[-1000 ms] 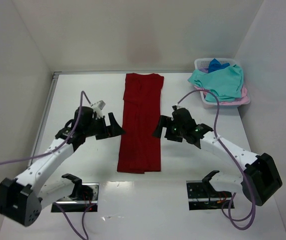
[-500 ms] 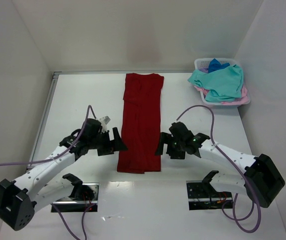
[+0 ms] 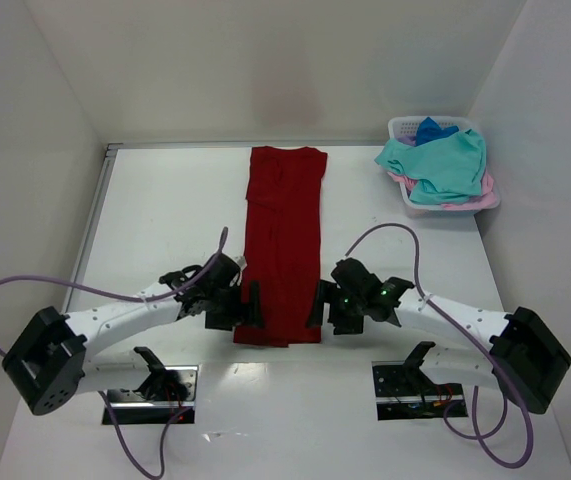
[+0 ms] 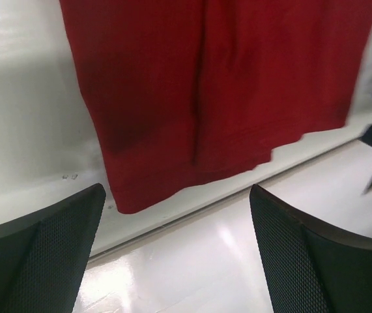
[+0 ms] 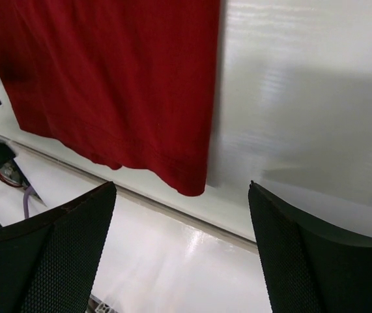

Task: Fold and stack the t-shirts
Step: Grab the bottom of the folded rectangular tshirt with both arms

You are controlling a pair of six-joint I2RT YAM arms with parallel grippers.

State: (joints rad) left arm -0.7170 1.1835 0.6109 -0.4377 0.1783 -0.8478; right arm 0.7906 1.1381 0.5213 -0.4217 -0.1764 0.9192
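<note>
The large dark red cloth t-shirt, folded into a narrow strip, lay flat on the white table, running from 12 to 6 o'clock. The left gripper hung released beside its hem at 7 o'clock, and the right gripper was likewise released at 5 o'clock. The teal cloth t-shirt draped over the pale slotted plastic basket at 2 o'clock.

- I see the dark red t-shirt as soft matt cloth, with a stitched hem along its near edge.
- table: white, smooth and glossy, throwing reflections.
- left gripper pads: black, matt, fine mesh texture; right gripper pads the same.
- basket: pale plastic, slotted.
- teal t-shirt: matt cloth, rumpled.
- arm shells look like smooth white plastic to me.
</note>
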